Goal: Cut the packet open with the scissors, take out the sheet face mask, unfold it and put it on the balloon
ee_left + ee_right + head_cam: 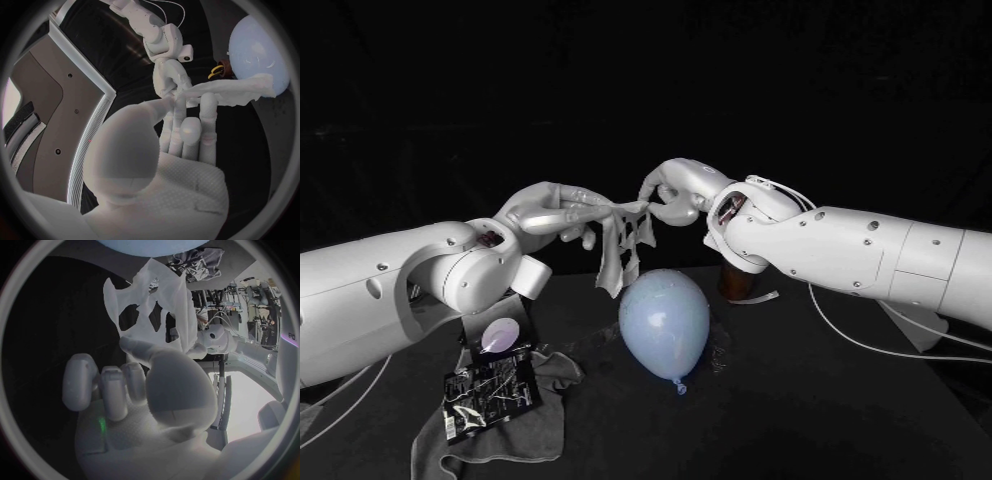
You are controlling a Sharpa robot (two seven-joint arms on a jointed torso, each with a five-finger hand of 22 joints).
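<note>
- left hand [560, 212]: thumb and a finger closed on one top corner of the sheet face mask [623, 245]. Other fingers loose, nothing else in it.
- right hand [678, 192]: same grip, pinching the opposite top corner. The hands nearly meet, so the mask's top edge is bunched btwn them.
- Mask: hangs in the air from both pinches, lower end right by the top of the balloon [664, 320]. Whether it touches, can't tell from these angles.
- The right wrist view shows it mostly opened out, w/ eye and mouth holes plain. Some folds left along the edges.
- Handling (my judgement): v. light, thin and limp, prob. wet and clingy. It will stick to itself and to the fingers, and could tear at the holes.
- Best hold is the outer top corners. Draw the hands apart gently to spread it, no jerks.
- Balloon: pale blue, lying on the black table [805, 420] under the mask, knot toward the robot. Light and round, so prob. rolls w/ a nudge. Lower the mask on, don't push.
- Packet [488, 385]: dark, lying on a grey cloth [538, 430] at the robot's front left, well apart from the balloon.
- Stage, as I read it: cutting and take-out done, unfolding partway, placing not yet done.
</note>
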